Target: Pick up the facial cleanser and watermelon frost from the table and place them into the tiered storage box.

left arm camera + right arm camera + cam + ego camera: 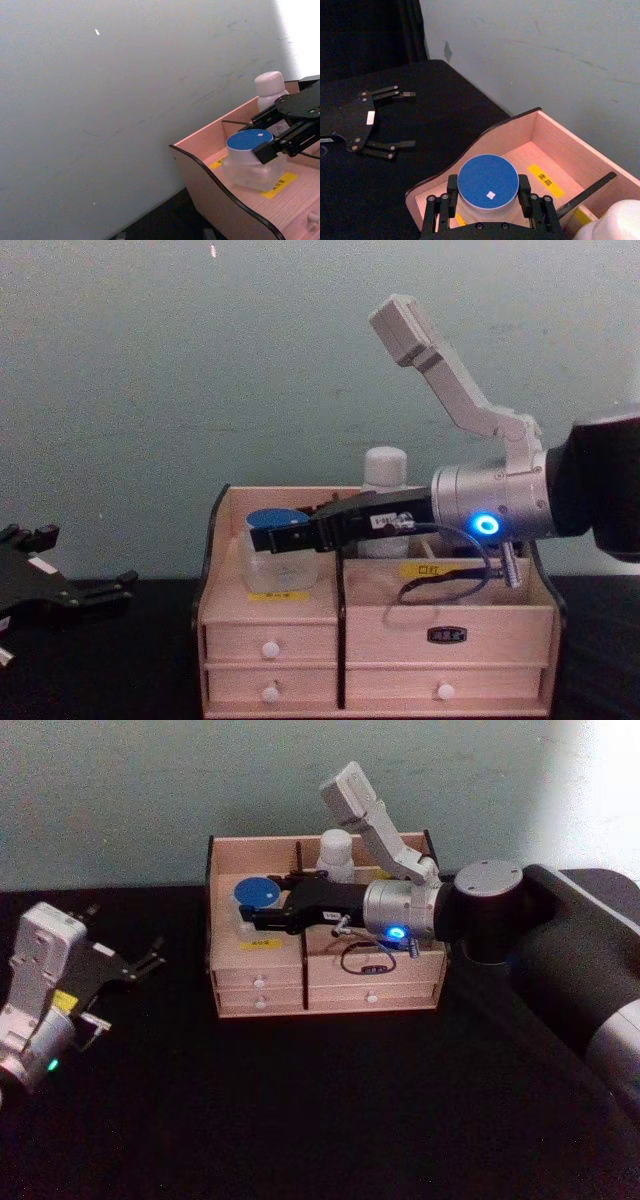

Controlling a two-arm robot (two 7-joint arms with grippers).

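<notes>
At your left, the left gripper (125, 988) lies low at the black counter (300, 1120), jaws spread wide and empty, well apart from the box (330, 998). The jar (257, 892) sits in the box's front left compartment, blue lid up. Your right gripper (488, 192) reaches in from the right, jaws closed against the jar's two sides. Just behind, in a rear compartment, the bottle (335, 850) stands upright
</notes>
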